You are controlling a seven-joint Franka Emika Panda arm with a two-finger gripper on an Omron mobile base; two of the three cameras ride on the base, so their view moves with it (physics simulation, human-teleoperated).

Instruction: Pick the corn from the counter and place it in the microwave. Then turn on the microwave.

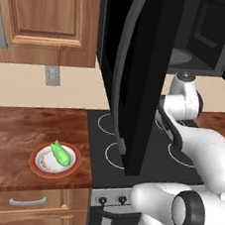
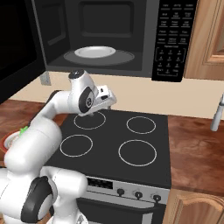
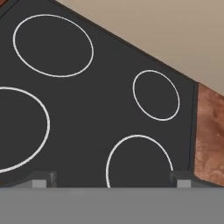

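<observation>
Lying on its plate (image 1: 38,165), corn (image 1: 60,153) sits well apart from the wide-spread, empty pincer (image 3: 112,178).

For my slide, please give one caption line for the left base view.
Corn lies on a plate on the counter, left of the stove; the microwave door hangs open.

Kitchen fittings: beige wall (image 1: 17,88) carrying a grey outlet plate (image 1: 52,75); panelled wooden cabinet (image 1: 46,16) above at the left, a second wooden cabinet (image 2: 210,39) at the right. Black stovetop (image 2: 127,144) with four white ring burners, its knob panel (image 2: 131,190) along the front edge. Light wooden drawers (image 1: 28,201) with grey handles stand left of the stove.
</observation>
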